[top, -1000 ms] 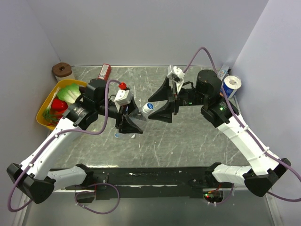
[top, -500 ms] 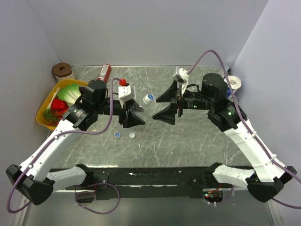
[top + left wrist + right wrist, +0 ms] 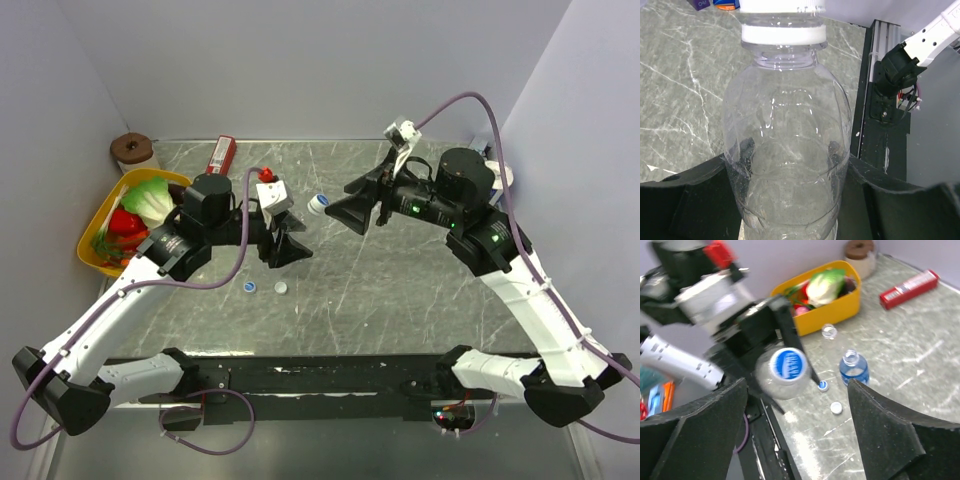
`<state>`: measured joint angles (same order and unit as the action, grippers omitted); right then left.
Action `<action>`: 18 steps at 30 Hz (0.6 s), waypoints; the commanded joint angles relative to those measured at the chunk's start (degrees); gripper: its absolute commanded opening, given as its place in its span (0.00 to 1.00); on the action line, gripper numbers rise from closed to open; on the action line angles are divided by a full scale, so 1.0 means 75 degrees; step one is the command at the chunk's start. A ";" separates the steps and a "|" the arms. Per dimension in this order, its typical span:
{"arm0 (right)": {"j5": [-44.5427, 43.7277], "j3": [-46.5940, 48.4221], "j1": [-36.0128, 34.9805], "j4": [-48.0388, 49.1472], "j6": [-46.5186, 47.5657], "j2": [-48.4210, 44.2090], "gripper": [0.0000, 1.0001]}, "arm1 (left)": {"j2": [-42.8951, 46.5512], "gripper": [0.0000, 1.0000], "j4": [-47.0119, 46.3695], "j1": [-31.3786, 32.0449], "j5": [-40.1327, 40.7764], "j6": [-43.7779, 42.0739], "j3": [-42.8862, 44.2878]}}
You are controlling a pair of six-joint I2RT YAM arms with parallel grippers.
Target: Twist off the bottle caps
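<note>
Bottle (image 3: 787, 150): lying clamped between left fingers (image 3: 685, 200), cap (image 3: 788, 364) facing wide-spread right fingers (image 3: 700, 435).
Bench (image 3: 400, 290): grey marble, carrying two loose caps (image 3: 282, 288).
Room: pale walls (image 3: 300, 70) enclosing.

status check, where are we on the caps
Left gripper shut on bottle, cap on. Right gripper open, short of cap. Two loose caps on table, nothing blocking.

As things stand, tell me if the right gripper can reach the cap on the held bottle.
Probably yes: the right gripper is open and faces the cap, with nothing between; the left gripper holds the bottle out toward it.
</note>
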<state>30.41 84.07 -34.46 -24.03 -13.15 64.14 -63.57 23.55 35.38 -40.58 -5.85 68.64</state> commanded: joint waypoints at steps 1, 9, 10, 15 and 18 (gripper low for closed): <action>-0.0797 0.0041 0.0036 0.0285 -0.0824 -0.0009 0.82 | 0.0097 0.57 -0.0281 0.0076 0.0032 0.0123 0.0070; -0.1077 -0.0359 -0.0292 0.1329 -0.1552 -0.0103 0.76 | -0.0114 0.56 -0.0093 0.0182 0.0429 0.0158 0.0164; -0.1195 -0.0254 -0.0350 0.1109 -0.1505 0.0071 0.76 | -0.0114 0.56 -0.0093 0.0182 0.0441 0.0170 0.0187; -0.1839 0.0402 -0.0866 0.0510 -0.1212 0.0588 0.76 | -0.0090 0.56 -0.0105 0.0217 0.0477 0.0147 0.0141; -0.2156 0.0625 -0.1030 0.0263 -0.1189 0.0834 0.72 | -0.0102 0.56 -0.0058 0.0217 0.0488 0.0135 0.0164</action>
<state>19.31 84.68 -40.62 -20.45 -22.70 68.97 -64.55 23.64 36.69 -37.56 -5.10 68.64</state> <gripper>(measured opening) 0.734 0.636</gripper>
